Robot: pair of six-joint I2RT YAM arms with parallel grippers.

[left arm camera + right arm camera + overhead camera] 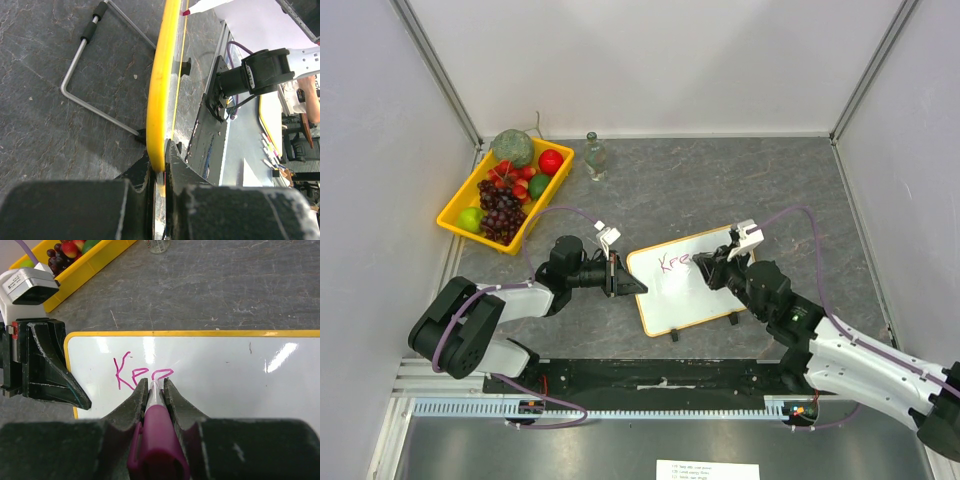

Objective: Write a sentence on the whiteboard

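- Two grippers meet at the whiteboard (692,290), which sits on the tabletop (720,180) between them. The left gripper (623,276) is clenched on its yellow edge.
- Right gripper (156,390) grasps a magenta marker (157,440), whose tip is hidden.
- Only the right wrist and top external views show the pink letters (142,374) clearly, perhaps "Kee".
- Only the left wrist view shows a wire stand (95,107) behind the board.

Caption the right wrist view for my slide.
Right gripper holds a pink marker to the whiteboard, letters begun; left gripper clamps its edge.

The whiteboard (159,100) was seen edge-on, its yellow frame clamped between the jaws of the left gripper (159,165). A bent wire leg (80,95) with a black sleeve was laid on the dark table (40,150) beside it. A marker (200,7) with a red tip was seen at the far end of the board.
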